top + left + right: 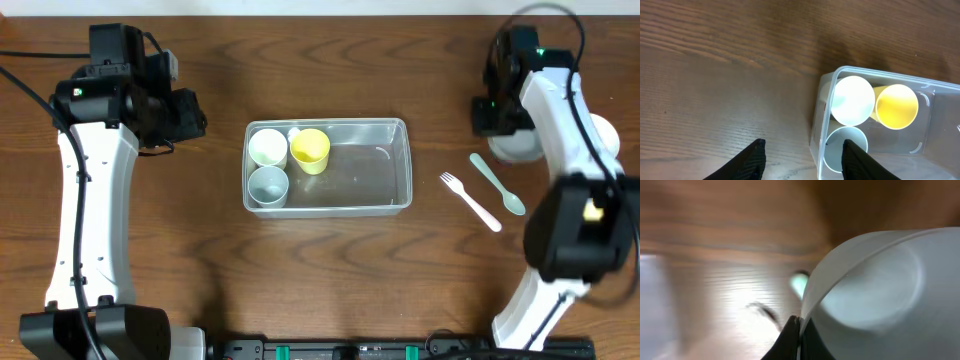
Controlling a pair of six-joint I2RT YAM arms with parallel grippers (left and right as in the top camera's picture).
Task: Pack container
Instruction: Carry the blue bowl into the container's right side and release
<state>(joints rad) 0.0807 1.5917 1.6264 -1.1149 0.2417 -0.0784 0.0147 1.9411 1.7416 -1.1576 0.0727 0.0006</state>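
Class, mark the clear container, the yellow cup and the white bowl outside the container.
container (408, 160), overhead view, right-hand rim.
yellow cup (311, 147), overhead view, its inside.
white bowl (880, 290), right wrist view, inner wall.

The container is clear; inside it, one white cup, one yellow cup, one pale grey cup. At right, fork white, spoon pale green, bowl white. The table is dark brown, wood-grained.

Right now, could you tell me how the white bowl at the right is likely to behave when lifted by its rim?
The bowl looks thin-walled plastic, so probably light. The right gripper pinches only one rim edge, so it may tilt or slip.
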